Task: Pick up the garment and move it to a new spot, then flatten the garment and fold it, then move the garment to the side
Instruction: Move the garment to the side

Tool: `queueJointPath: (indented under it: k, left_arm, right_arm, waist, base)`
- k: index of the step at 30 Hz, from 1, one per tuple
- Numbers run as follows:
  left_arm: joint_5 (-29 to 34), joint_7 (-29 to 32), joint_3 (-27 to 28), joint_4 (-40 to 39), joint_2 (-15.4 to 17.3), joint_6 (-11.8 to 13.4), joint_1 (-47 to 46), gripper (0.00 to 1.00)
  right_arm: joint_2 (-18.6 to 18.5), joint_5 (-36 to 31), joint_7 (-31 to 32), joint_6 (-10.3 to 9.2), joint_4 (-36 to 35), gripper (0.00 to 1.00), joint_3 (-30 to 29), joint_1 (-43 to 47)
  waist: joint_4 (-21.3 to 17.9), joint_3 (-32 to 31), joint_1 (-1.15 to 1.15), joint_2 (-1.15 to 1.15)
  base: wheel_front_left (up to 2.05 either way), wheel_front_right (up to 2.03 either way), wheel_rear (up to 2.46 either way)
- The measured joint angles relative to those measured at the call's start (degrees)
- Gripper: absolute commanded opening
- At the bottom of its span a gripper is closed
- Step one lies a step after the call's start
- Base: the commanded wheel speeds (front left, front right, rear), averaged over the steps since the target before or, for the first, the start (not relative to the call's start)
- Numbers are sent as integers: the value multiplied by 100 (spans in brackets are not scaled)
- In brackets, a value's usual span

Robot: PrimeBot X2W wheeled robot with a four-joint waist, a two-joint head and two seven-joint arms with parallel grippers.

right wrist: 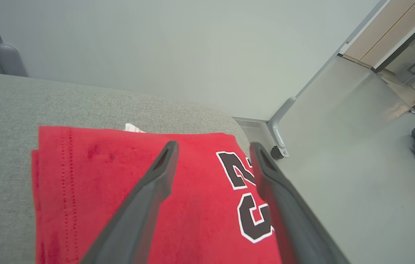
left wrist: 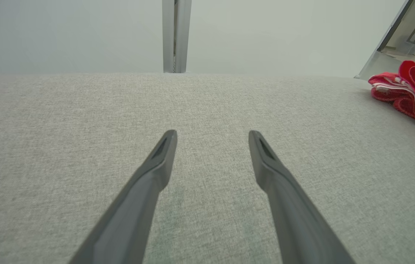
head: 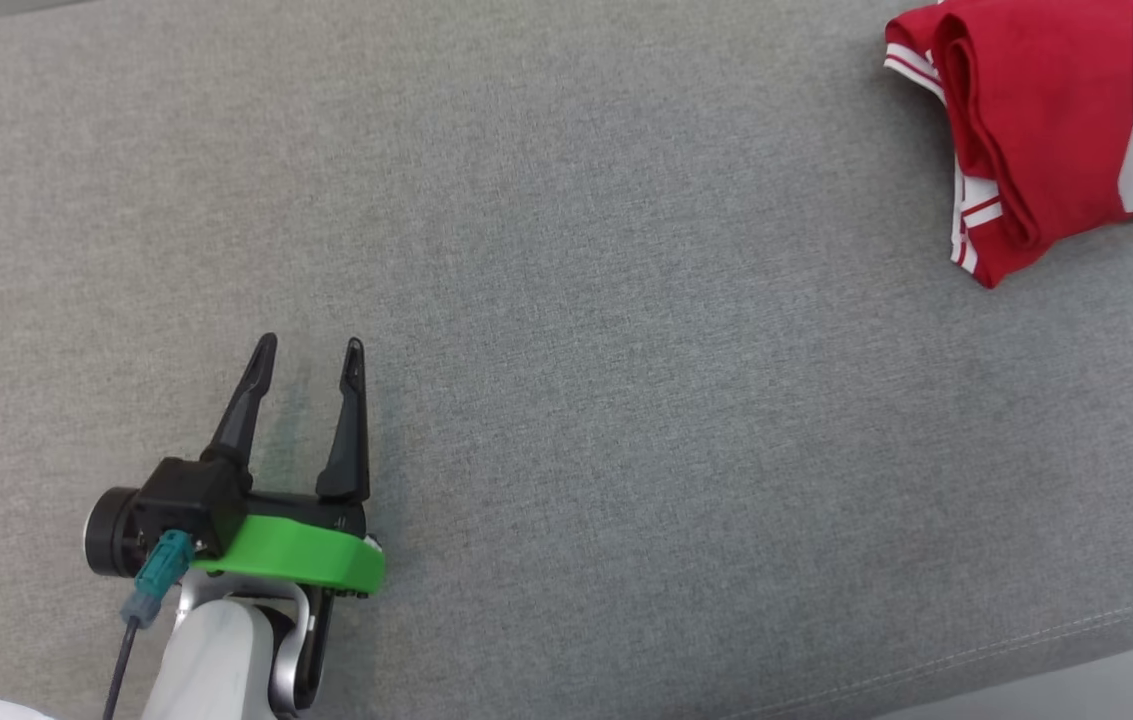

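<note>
Right gripper (right wrist: pixel 212 146) is hovering, fingers wide, over folded red garment (right wrist: pixel 119 190), far right | left gripper (head: pixel 311 345) is sitting wide, near left, well apart from it

A grey woven cloth surface (head: pixel 626 400), matt and finely grained, is seen, with a stitched seam (head: pixel 1076 625) toward five o'clock in the head view. The garment (head: pixel 1036 130), at two o'clock, is made of soft red knit cloth with white-striped edging; flat black numerals (right wrist: pixel 245 198) are printed on it. The left gripper (head: pixel 312 343) is formed of matt dark plastic, seated on a smooth green plastic ring (head: pixel 306 565). The floor (right wrist: pixel 339 165) is finished smooth, with a faint sheen.
</note>
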Motion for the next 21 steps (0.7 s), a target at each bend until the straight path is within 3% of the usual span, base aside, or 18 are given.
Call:
queueJointPath:
  k: [13,21]
  left_arm:
    - [-157,0,661,138,-79,49,268,100]
    - [-377,0,923,283,-127,125,872,100]
  right_arm:
    - [880,260,-784,0,-25,100,426,705]
    - [1388,712,-831,0,-939,100,525,1920]
  waist:
    - [87,-925,0,0]
    - [211,-1567,-1,0]
  base:
    - [0,0,0]
    - [0,0,0]
